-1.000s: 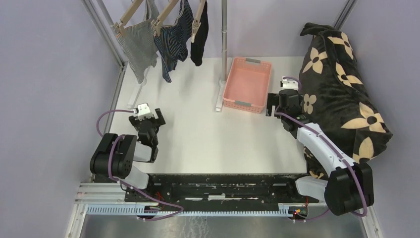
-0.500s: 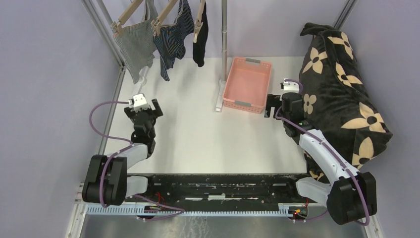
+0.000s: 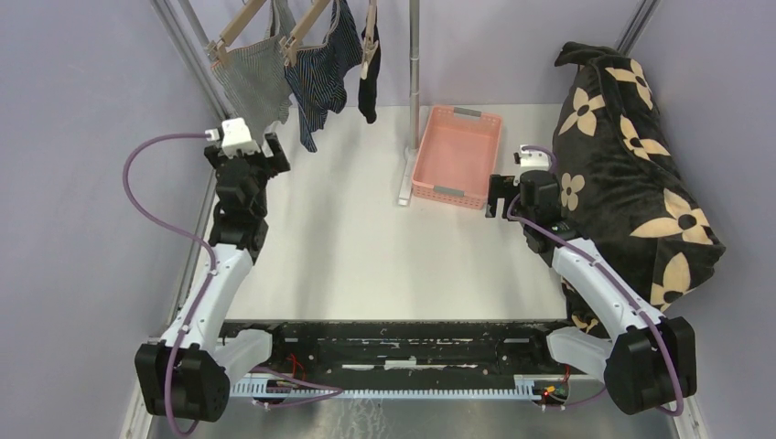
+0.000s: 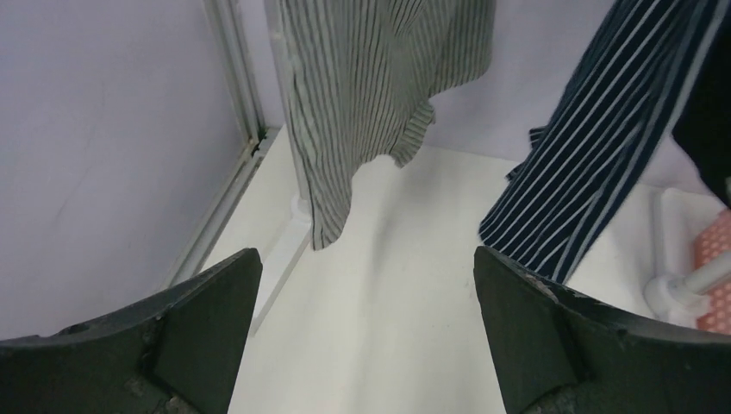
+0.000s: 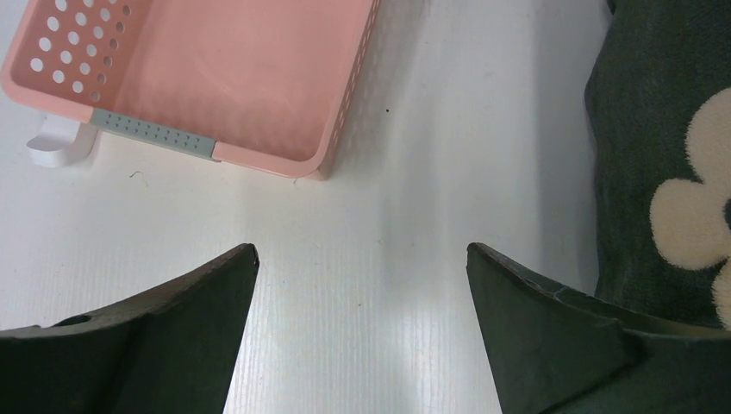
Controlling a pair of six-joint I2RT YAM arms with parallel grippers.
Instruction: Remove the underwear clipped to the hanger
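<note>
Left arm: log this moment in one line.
left gripper open, facing grey briefs | right gripper open, by basket | nothing unclipped yet

At far left hang grey-white briefs [image 3: 252, 84] with fine stripes, navy briefs [image 3: 316, 87] with thin light stripes, and black briefs [image 3: 368, 90], plain. The pink basket [image 3: 458, 151] has grey handles. The black blanket [image 3: 631, 183] at right bears cream flowers.

Back left, the underwear hung in a row: left brief [image 3: 249, 87], middle brief [image 3: 316, 78], right brief [image 3: 368, 87], with the pole [image 3: 414, 55] just right of them. On the table [image 3: 366, 247], the basket [image 3: 423, 151] sat right of the pole's foot and the blanket [image 3: 631, 155] farther right. The left gripper [image 3: 242, 151] hung below the left brief, seemingly just before it, and the right gripper [image 3: 511, 194] sat between basket and blanket.
</note>
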